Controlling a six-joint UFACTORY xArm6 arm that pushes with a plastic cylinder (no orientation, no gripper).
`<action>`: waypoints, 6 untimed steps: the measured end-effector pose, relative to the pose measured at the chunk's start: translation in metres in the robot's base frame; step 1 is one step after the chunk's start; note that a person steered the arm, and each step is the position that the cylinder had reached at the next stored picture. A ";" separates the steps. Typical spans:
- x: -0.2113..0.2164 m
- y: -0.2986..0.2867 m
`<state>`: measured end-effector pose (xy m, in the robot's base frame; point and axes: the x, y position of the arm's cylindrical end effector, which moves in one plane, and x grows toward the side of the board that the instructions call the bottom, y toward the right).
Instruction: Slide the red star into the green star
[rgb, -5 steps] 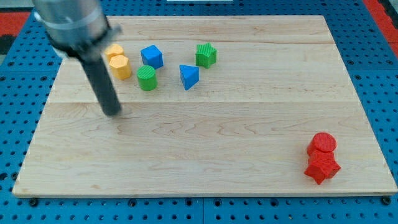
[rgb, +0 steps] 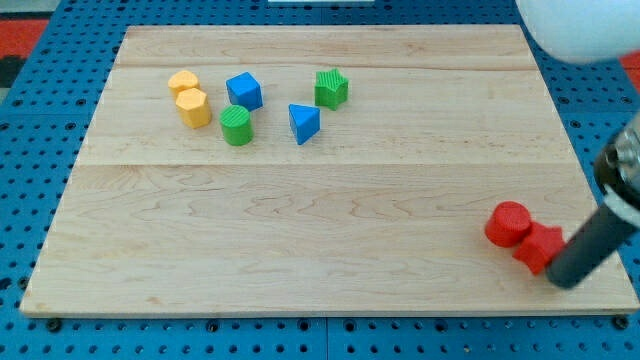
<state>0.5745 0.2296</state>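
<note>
My tip (rgb: 567, 279) sits at the view's bottom right, the dark rod slanting up from it toward the right edge of the frame. This rig carries no fingers, so I have nothing spread or pinched to report; the rod's lower end is all that meets the tabletop (rgb: 330, 230). The tip is pressed against the lower right side of the red star (rgb: 538, 246), whose shape I can only partly make out because the rod overlaps its right edge. Just up and to the view's left of that star, touching it, is a red cylinder (rgb: 509, 223).

The green star (rgb: 331, 88) is well apart from here, up near the view's top, just right of centre. Just below and to its left lies a blue triangular block (rgb: 304, 123). Further left is a blue cube (rgb: 244, 91), with a green cylinder (rgb: 236, 126) just beneath it. At the left end of that cluster two yellow blocks touch each other: a rounded one (rgb: 183, 82) above and a hexagonal one (rgb: 194, 107) below.

A blurred white part of the arm (rgb: 585, 30) fills the view's top right corner.
</note>
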 end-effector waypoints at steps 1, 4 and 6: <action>-0.059 -0.022; -0.217 -0.130; -0.265 -0.137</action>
